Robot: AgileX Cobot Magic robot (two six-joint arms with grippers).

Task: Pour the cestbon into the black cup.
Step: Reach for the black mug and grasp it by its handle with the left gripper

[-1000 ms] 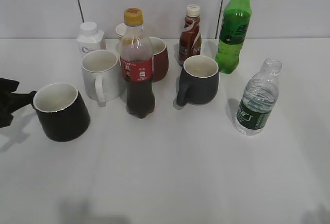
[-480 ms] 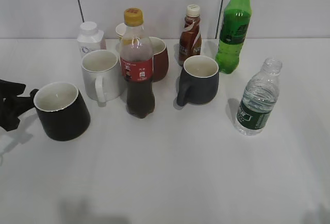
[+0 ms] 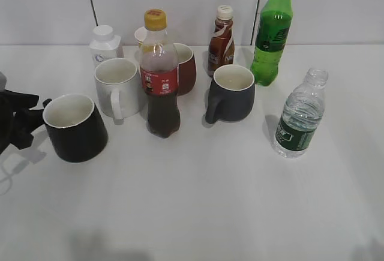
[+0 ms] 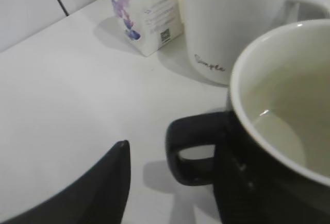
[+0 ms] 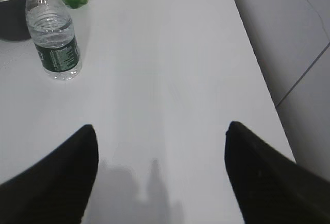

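Change: black cup [image 3: 75, 128] has shifted slightly right since a second ago; left gripper [image 3: 27, 120] moved in with it.
Left gripper: at the cup's handle [image 4: 193, 149]; part open, not clenched.
Right gripper [image 5: 160, 177]: fingers spread, empty.
Cestbon [image 3: 300, 114]: upright, uncapped, right of the grey mug [image 3: 231, 93], well apart from the cup.

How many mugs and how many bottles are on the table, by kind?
Mugs: 5: black cup, white mug, grey-blue mug, dark red mug, another behind the white mug and the cola.
Bottles: 5: cestbon, cola, green soda, brown drink, white bottle.
Total: 10
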